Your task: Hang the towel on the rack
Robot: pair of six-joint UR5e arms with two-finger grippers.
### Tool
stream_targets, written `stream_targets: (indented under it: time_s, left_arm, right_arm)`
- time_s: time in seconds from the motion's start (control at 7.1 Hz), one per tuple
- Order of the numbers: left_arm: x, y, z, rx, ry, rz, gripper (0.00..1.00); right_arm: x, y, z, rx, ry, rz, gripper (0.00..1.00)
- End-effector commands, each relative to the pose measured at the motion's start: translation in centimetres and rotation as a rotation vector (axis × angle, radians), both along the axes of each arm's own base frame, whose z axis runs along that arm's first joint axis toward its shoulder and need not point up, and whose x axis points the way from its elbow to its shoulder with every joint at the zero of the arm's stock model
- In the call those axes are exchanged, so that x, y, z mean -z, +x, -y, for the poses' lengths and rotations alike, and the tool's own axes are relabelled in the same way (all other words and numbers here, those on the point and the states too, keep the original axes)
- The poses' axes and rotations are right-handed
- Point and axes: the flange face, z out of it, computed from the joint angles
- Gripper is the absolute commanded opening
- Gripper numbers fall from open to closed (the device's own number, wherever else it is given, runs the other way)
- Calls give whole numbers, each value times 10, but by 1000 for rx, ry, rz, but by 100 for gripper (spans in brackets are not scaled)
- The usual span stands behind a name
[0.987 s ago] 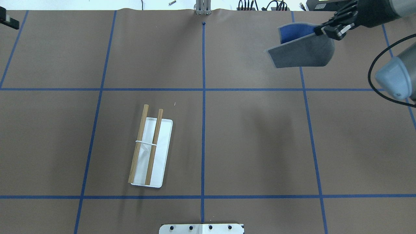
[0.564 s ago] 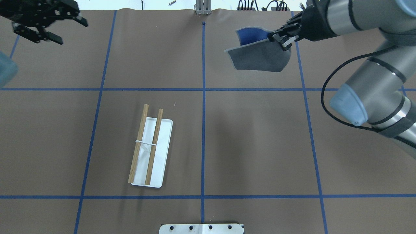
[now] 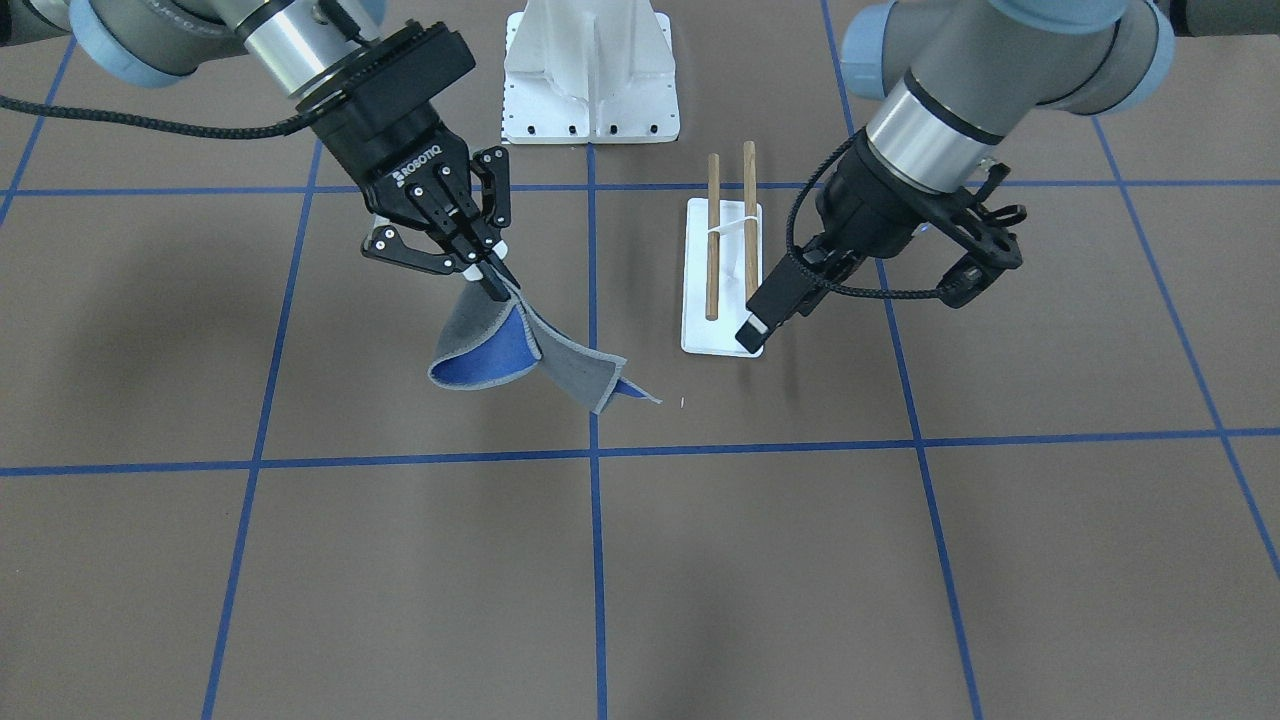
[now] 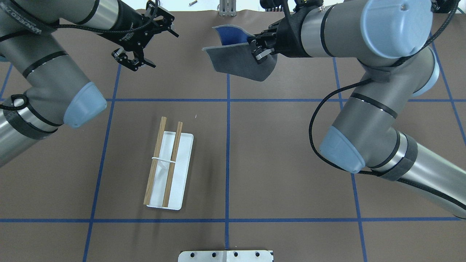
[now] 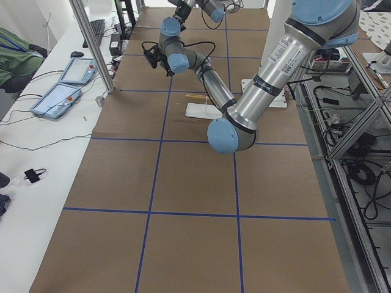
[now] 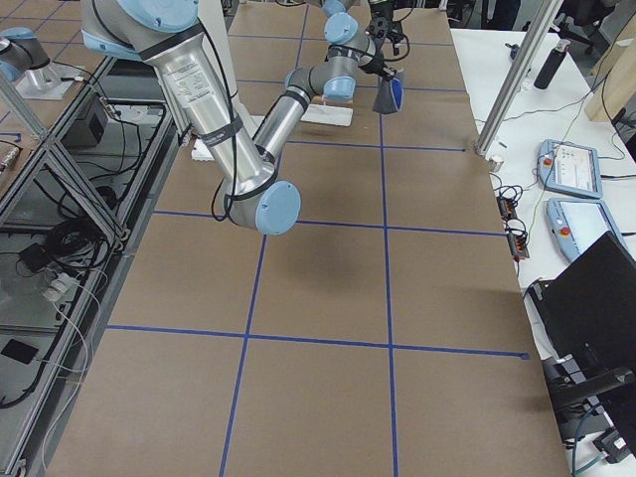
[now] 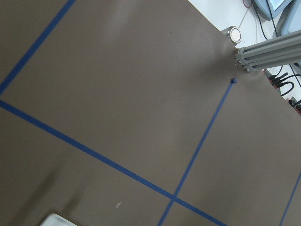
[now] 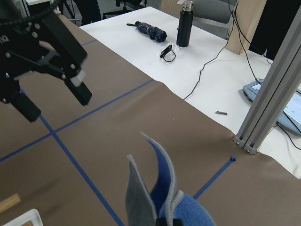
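The towel (image 4: 236, 62), dark grey outside and blue inside, hangs folded from my right gripper (image 4: 259, 52), which is shut on its upper edge above the table's far middle. In the front view the towel (image 3: 520, 350) droops below that gripper (image 3: 492, 278), clear of the table. In the right wrist view the towel (image 8: 150, 197) fills the bottom. My left gripper (image 4: 166, 51) is open and empty at the far left of centre, facing the towel. It shows open in the right wrist view (image 8: 54, 101). The rack (image 4: 169, 163), two wooden rods on a white base, stands left of centre, apart from both grippers.
A white bolted pedestal (image 3: 590, 70) sits at the robot's edge of the table. An aluminium post (image 4: 227, 9) stands at the far edge. A bottle (image 8: 184, 23) and cables lie on the white bench beyond. Blue tape lines grid the brown table.
My right gripper has carried the towel leftward along the far edge to the centre line. My left arm has swung in from the far left toward the towel, gripper still open.
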Motion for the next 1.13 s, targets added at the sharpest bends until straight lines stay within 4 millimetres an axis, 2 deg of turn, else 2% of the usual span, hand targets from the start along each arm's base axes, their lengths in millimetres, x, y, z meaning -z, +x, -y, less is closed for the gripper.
stream_targets:
  time_s: [0.0,0.28,0.42,0.7,0.99]
  left_arm:
    - [7,15,4,46,-74,-109,98]
    - [16,15,4,57,-98,-126,98]
    - [13,16,6,59,-104,-123,98]
    - [10,21,3,49,-107,-121,98]
    - [12,34,-10,20,-108,-124,98]
  right_arm:
    - [17,-26,-25,-24,25,23,0]
    - [25,-35,-51,-14,46,45,0]
    - [28,-43,-62,-22,53,50,0]
    - [32,-45,-66,-22,59,59,0]
    - [32,-44,-66,-26,61,59,0]
